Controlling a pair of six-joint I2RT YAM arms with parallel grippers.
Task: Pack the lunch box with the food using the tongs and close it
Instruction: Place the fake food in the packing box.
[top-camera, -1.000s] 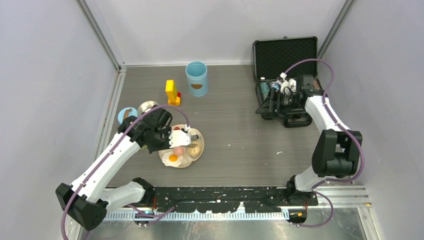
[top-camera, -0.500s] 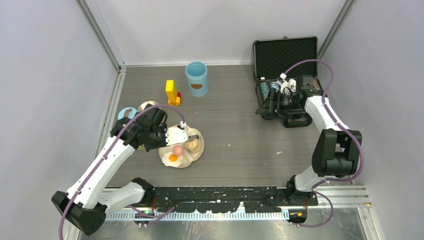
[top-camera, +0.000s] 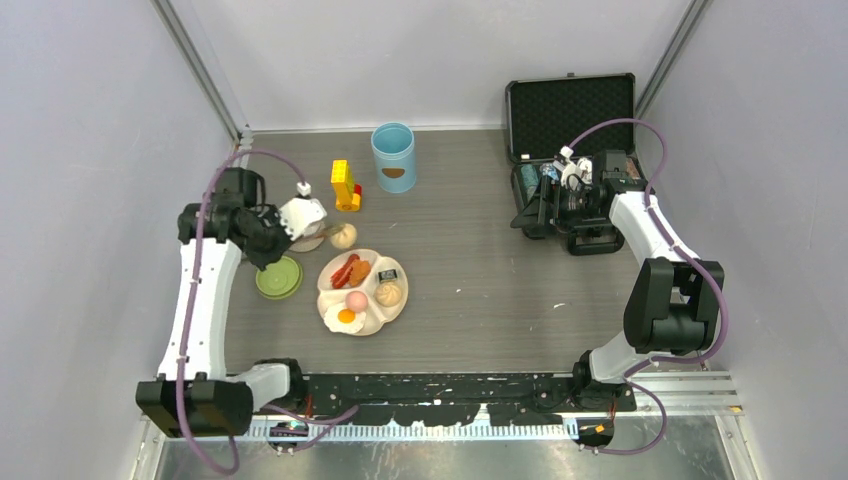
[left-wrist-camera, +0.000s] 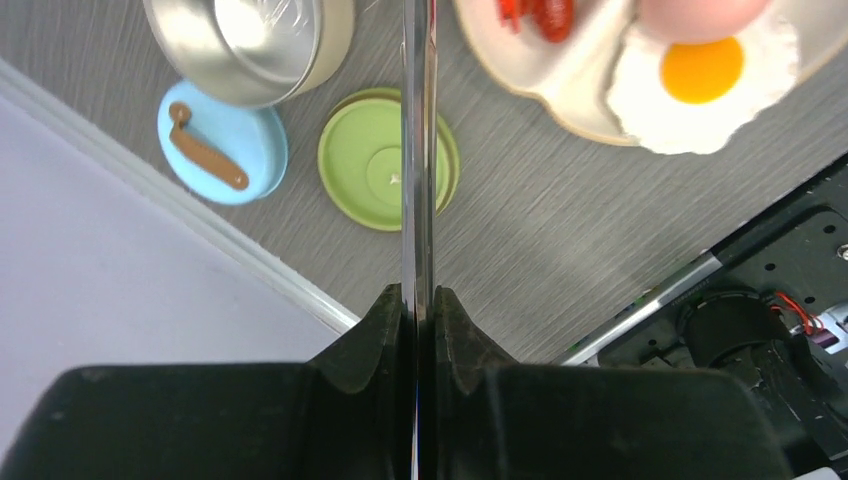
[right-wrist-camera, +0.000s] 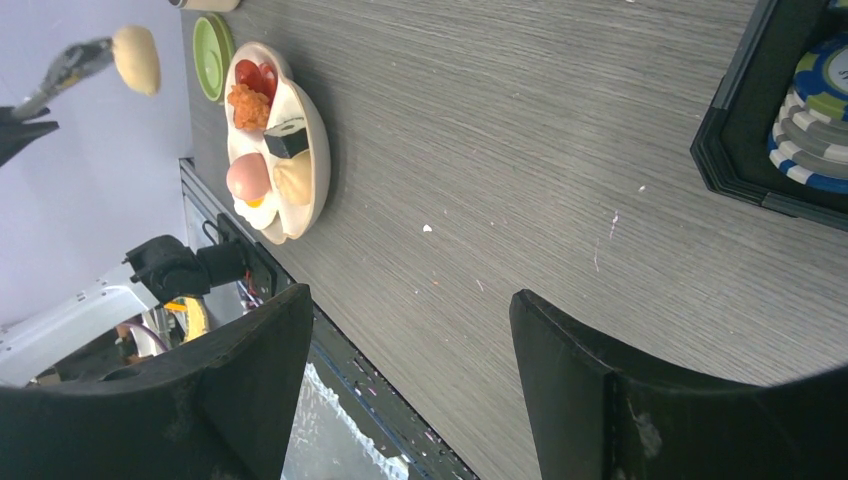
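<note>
The left hand has swung off the plate toward the left wall, clamping the tongs.

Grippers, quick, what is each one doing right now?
Left gripper: closed on the tongs, which pinch a bun.
Right gripper: open, holding nothing.

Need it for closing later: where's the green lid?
Top view, left side: the green lid lies flat just left of the divided plate.

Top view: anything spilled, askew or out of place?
Nothing spilled or tipped. A yellow block toy stands beside the blue canister, not part of the lunch set; a white speck lies right of the plate.
</note>
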